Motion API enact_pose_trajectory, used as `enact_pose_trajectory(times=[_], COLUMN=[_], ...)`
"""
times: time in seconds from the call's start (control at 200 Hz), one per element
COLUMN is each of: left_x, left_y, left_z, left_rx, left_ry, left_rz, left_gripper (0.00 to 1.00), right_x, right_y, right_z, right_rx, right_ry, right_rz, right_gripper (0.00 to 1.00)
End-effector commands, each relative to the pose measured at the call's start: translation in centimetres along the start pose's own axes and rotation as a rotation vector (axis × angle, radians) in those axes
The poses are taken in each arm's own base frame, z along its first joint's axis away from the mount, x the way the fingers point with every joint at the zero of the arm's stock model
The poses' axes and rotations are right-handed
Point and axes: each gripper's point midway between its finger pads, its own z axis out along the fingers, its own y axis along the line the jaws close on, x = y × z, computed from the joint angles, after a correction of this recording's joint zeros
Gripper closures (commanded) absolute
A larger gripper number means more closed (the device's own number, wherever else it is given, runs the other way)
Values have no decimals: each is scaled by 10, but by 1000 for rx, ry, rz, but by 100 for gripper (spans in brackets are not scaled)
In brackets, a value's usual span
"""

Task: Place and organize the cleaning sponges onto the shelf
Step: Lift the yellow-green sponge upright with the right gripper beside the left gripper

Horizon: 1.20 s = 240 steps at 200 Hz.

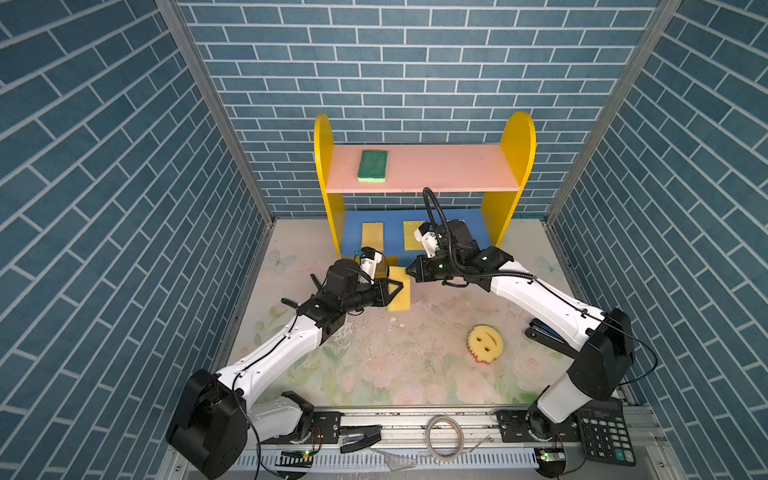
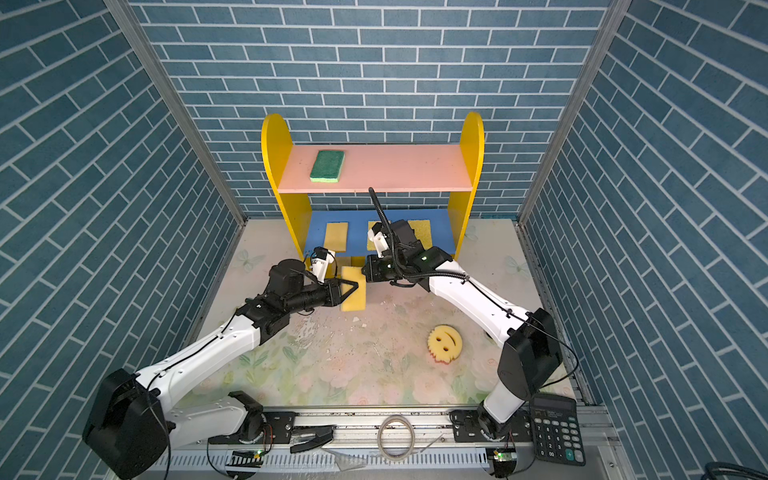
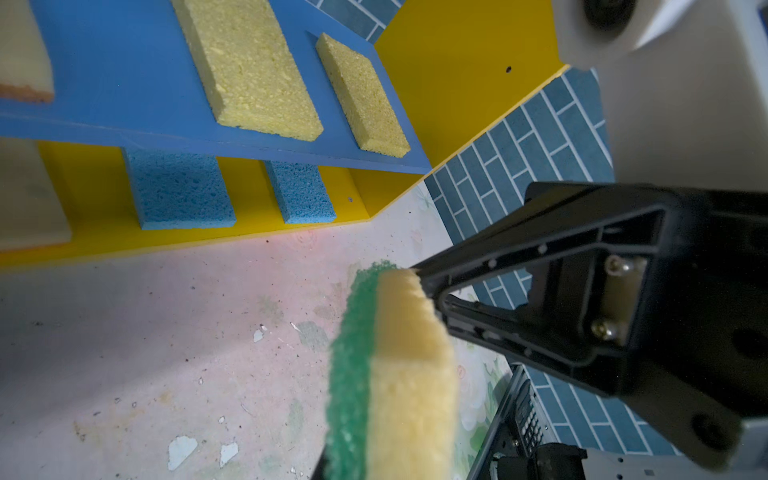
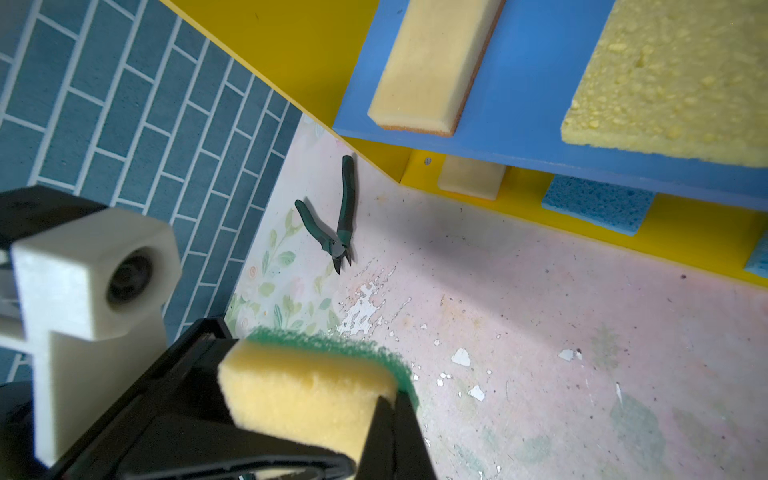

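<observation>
A yellow sponge with a green scouring face (image 1: 401,300) hangs above the mat just in front of the shelf (image 1: 436,166), held from both sides. My left gripper (image 1: 399,286) is shut on its long edge. My right gripper (image 1: 409,269) pinches its far end, jaws shut on a corner (image 4: 390,399). A green-topped sponge (image 1: 372,166) lies on the pink top board. The blue middle board carries yellow sponges (image 3: 249,70) (image 3: 361,95) and a tan one (image 4: 428,66). Two blue sponges (image 3: 178,191) (image 3: 301,191) rest on the yellow base. The smiley sponge (image 1: 484,338) lies on the mat at the right.
Green-handled cutters (image 4: 338,216) lie on the mat near the shelf's left foot. A black calculator (image 1: 606,432) sits at the front right corner and a ring of tubing (image 1: 445,436) on the front rail. Brick-patterned walls close in both sides and the back.
</observation>
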Motion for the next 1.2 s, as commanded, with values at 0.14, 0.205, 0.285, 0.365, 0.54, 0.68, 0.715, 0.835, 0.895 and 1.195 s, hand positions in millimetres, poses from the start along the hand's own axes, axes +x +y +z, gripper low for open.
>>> enact_pose_trajectory(times=[0.14, 0.205, 0.285, 0.365, 0.54, 0.68, 0.715, 0.835, 0.895, 1.195], left_x=[-67, -85, -103, -119, -145, -157, -158, -162, -162, -165], left_y=[-66, -79, -97, -110, -140, -160, -163, -169, -170, -174], left_z=[-23, -31, -42, -50, -66, -76, -76, -79, -80, -83], left_rx=[126, 137, 162, 179, 248, 316, 328, 354, 358, 369], left_ry=[-164, -210, -262, -304, -366, -394, -397, -402, -403, -413], left_rz=[100, 126, 153, 171, 188, 182, 176, 166, 167, 172], left_gripper=[89, 89, 88, 87, 87, 86, 86, 86, 85, 84], right_x=[-34, -38, -39, -40, -45, -52, -54, -62, -64, -74], right_y=[22, 26, 35, 49, 80, 98, 102, 111, 114, 117], right_z=[-62, -76, -90, -103, -122, -128, -130, -135, -137, -138], right_rx=[-28, -38, -74, -131, -281, -382, -404, -477, -506, -592], right_ry=[-194, -234, -269, -293, -317, -328, -332, -345, -351, -356], right_rz=[-44, -59, -76, -94, -115, -111, -109, -97, -87, -32], right_gripper=[60, 55, 51, 48, 44, 43, 43, 43, 44, 85])
